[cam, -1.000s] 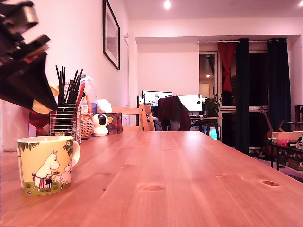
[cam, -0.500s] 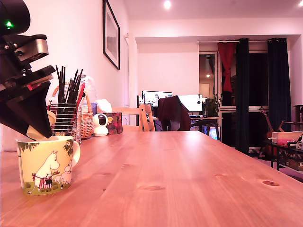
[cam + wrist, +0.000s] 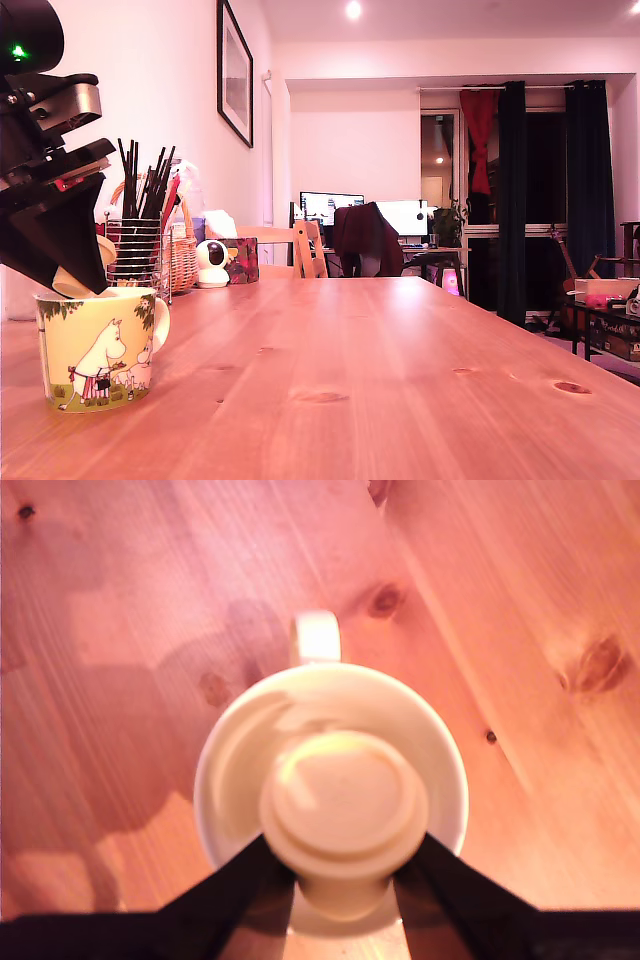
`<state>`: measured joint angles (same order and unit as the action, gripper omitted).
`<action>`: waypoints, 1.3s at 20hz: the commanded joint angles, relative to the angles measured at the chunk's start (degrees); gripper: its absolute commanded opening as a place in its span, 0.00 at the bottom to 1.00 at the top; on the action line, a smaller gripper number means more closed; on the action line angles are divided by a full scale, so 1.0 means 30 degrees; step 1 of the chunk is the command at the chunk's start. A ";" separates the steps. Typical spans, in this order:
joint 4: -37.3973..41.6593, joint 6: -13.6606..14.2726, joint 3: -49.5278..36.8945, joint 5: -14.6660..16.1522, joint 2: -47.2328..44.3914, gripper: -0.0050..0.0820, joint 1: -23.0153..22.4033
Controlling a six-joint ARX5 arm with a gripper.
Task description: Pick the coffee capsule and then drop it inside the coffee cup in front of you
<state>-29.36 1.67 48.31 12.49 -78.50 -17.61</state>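
We are seeing, nearest the wrist camera, the gripper (image 3: 343,865) with its two black fingers (image 3: 225,890) clenching a pale cream coffee capsule (image 3: 343,802) from either side; the capsule is sitting squarely between them, its round flat face turned toward the camera. Directly beneath the capsule, the coffee cup (image 3: 330,795) is standing upright on the wooden table (image 3: 520,610), its open mouth ringing the capsule and its handle pointing away from the fingers. In the exterior view, the gripper (image 3: 78,285) is hanging at the view's far left, tilted downward, with the capsule (image 3: 72,283) showing as a pale shape just above the rim of the yellow cup (image 3: 97,348), whose side is printed with white cartoon figures and green leaves. We cannot tell whether the capsule is touching the rim. Just behind the cup, a wire-mesh holder (image 3: 137,258) of black sticks is standing by the wall, with a wicker basket (image 3: 183,255) beside it. Farther back, a small white round camera (image 3: 211,263) is resting on the table. Beyond the table, monitors (image 3: 331,207) are glowing near dark curtains (image 3: 513,200).
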 commanded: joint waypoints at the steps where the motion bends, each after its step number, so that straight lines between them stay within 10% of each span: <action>1: 0.0080 0.0095 0.0189 0.0044 -0.0102 0.16 -0.0015; 5: 0.0146 0.0087 0.0189 0.0044 -0.0102 0.18 -0.0015; 9: 0.0364 0.0109 0.0211 0.0262 -0.0087 0.96 -0.0007; 18: 0.0124 0.0095 0.0226 0.0248 -0.0051 0.95 -0.0015; 21: 0.0087 0.0095 0.0226 0.0248 0.0022 0.78 -0.0015; 25: 0.0255 0.0095 0.0226 0.0335 0.0634 0.06 -0.0015; 26: 0.0313 0.0087 0.0226 0.0328 0.0925 0.04 -0.0015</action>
<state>-29.10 1.69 48.75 13.37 -77.65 -17.63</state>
